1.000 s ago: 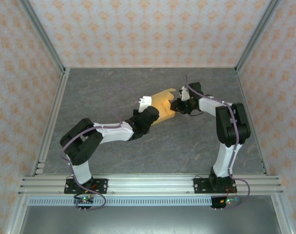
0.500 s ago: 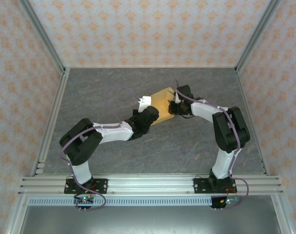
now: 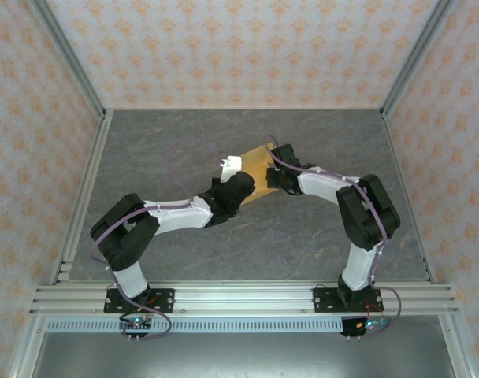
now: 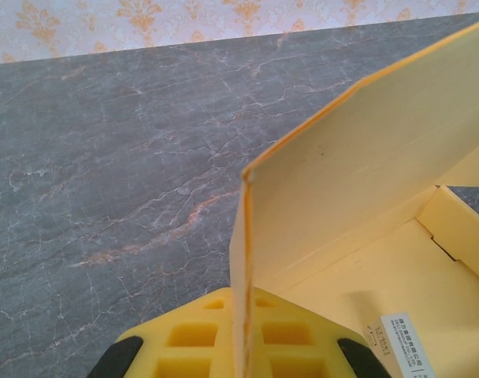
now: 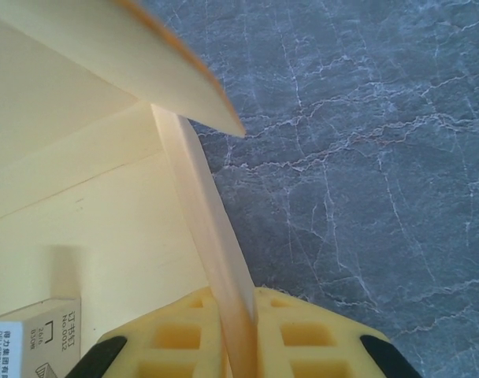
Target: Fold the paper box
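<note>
Both arms reach in towards the middle of the grey stone-patterned table and meet there like an arch. The left arm bends its elbow low at the near left. Its forearm runs out to the far right and ends at the left gripper. The right arm stands taller, with its elbow up on the right and its forearm angled to the far left. That puts the right gripper just beside the other one.

Between them sits the paper box, a thin orange-tan piece near the centre of the table and a little to the far side. From above it lies aslant, and its long axis seems to run from near left to far right.

Through the left wrist camera, the yellow fingers are pressed tight on an upright wall of the box, which rises edge-on between them. A small carton with a white label lies on the box floor.

Through the right wrist camera, the right gripper's pads are still slightly open around a thin flap edge. The pale inside of the box spreads off to the left.
</note>
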